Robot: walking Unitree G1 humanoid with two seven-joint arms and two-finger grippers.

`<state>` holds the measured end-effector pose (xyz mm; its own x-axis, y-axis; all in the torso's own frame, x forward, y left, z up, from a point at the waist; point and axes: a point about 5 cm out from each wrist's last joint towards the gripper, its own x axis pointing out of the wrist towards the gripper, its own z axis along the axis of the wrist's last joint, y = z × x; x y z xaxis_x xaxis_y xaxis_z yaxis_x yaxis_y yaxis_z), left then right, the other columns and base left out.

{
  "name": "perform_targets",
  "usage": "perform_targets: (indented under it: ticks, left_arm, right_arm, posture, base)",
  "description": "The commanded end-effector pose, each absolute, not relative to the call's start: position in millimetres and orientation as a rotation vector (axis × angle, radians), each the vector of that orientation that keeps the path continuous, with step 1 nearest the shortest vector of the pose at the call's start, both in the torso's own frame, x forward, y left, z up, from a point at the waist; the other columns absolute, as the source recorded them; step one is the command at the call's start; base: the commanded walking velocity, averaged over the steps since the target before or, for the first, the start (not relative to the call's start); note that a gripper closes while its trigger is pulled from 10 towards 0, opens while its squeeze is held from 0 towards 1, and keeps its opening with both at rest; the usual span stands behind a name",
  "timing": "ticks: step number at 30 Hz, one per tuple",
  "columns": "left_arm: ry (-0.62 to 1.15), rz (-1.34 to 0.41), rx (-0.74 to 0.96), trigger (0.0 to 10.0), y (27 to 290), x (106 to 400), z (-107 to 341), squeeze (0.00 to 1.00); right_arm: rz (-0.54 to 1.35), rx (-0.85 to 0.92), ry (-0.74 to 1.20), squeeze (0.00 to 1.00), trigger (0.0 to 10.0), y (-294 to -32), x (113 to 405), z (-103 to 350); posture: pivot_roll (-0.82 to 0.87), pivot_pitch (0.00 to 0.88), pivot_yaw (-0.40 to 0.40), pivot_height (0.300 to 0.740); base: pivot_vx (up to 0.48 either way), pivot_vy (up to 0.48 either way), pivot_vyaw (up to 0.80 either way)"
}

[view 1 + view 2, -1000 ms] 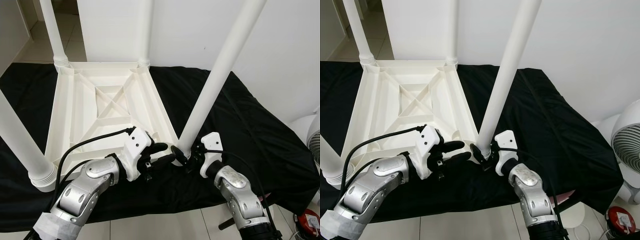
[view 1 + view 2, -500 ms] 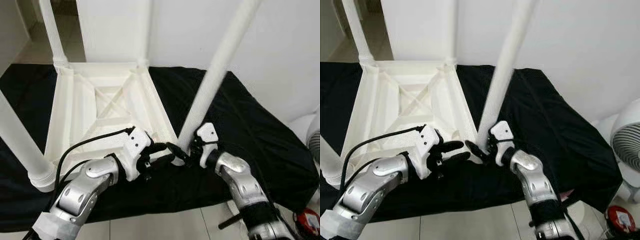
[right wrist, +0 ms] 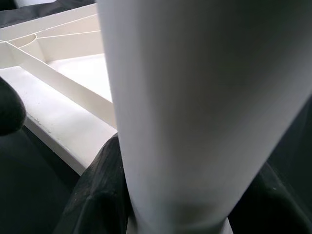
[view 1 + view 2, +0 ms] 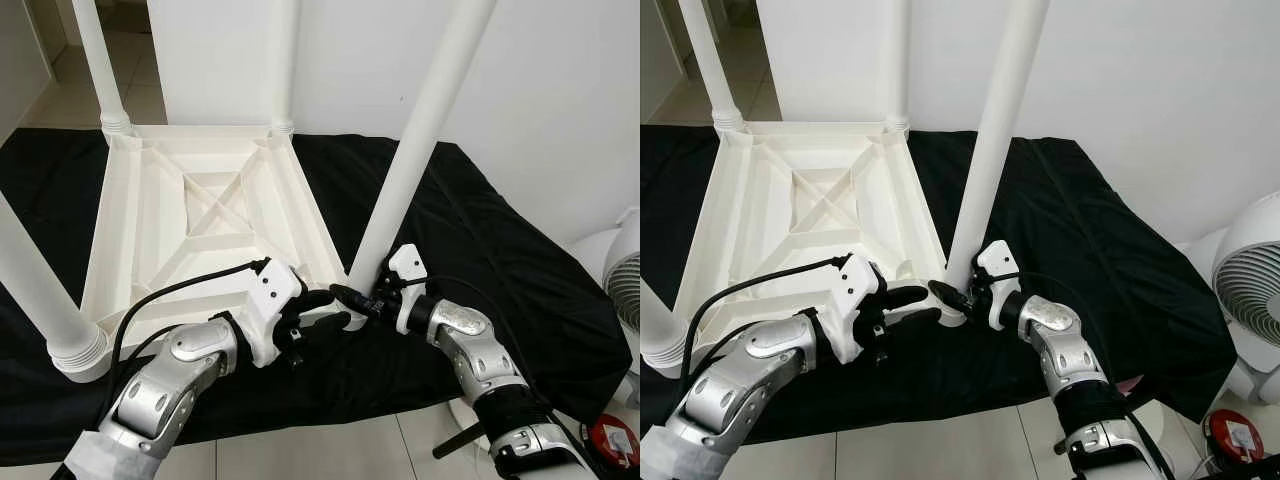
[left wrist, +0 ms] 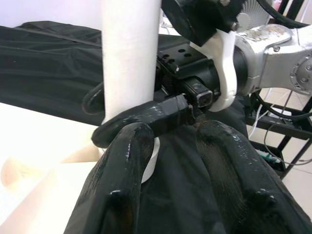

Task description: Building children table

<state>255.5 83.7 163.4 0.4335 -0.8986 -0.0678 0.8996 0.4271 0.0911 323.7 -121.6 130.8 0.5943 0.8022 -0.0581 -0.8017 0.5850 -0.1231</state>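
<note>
A white children's table (image 4: pixel 200 215) lies upside down on a black cloth (image 4: pixel 500 250), with its legs pointing up. The front right leg (image 4: pixel 420 150) stands in the near right corner, leaning slightly right. My right gripper (image 4: pixel 362 300) is shut on the base of this leg; in the right wrist view the leg (image 3: pixel 204 107) sits between the black fingers (image 3: pixel 97 195). My left gripper (image 4: pixel 325 310) hovers open just left of that corner, touching nothing. In the left wrist view its fingers (image 5: pixel 122 185) point at the leg's base (image 5: pixel 129 53).
Three other legs stand at the back left (image 4: pixel 100 60), back right (image 4: pixel 283 60) and front left (image 4: pixel 40 290). A white fan (image 4: pixel 1250 290) stands at the right, with a red object (image 4: pixel 615 440) on the tiled floor. A white wall is behind.
The front right leg leans slightly less to the right than before, with my right gripper still on its base. The left gripper has hardly moved.
</note>
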Motion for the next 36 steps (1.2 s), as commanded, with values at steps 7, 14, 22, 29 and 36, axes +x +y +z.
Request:
perform_targets:
  ticks: [7,14,22,29,36]
  left_arm:
    - [0.000,-1.156,0.126,10.0,75.0,254.7,164.4,0.00]
    - [-0.001,-1.161,0.121,10.0,71.5,255.3,160.9,0.00]
    - [-0.014,-1.157,0.124,10.0,71.0,257.8,164.0,0.00]
    - [-0.009,-1.152,0.118,10.0,71.9,255.6,161.2,0.00]
    - [-0.007,-1.156,0.126,10.0,73.8,257.4,162.2,0.00]
  right_arm:
    - [0.820,-0.167,0.050,0.00,10.0,-126.6,323.1,117.5]
    - [0.627,-0.112,0.061,0.00,10.0,-130.8,321.3,113.5]
    - [0.292,0.017,0.100,0.00,10.0,-119.5,314.4,104.3]
    - [0.246,0.070,0.069,0.00,10.0,-94.9,309.2,109.8]
    - [0.248,0.086,0.070,0.00,10.0,-94.9,309.2,112.5]
  posture:
    - [0.07,0.025,-0.139,0.740]
    - [0.05,0.006,-0.146,0.740]
    - [0.05,0.004,-0.154,0.740]
    - [0.06,0.004,-0.154,0.740]
    - [0.06,0.012,-0.138,0.740]
  base:
    - [0.000,0.000,0.00]
    - [0.000,0.000,0.00]
    - [0.000,0.000,0.00]
    - [0.000,0.000,0.00]
    - [0.000,0.000,0.00]
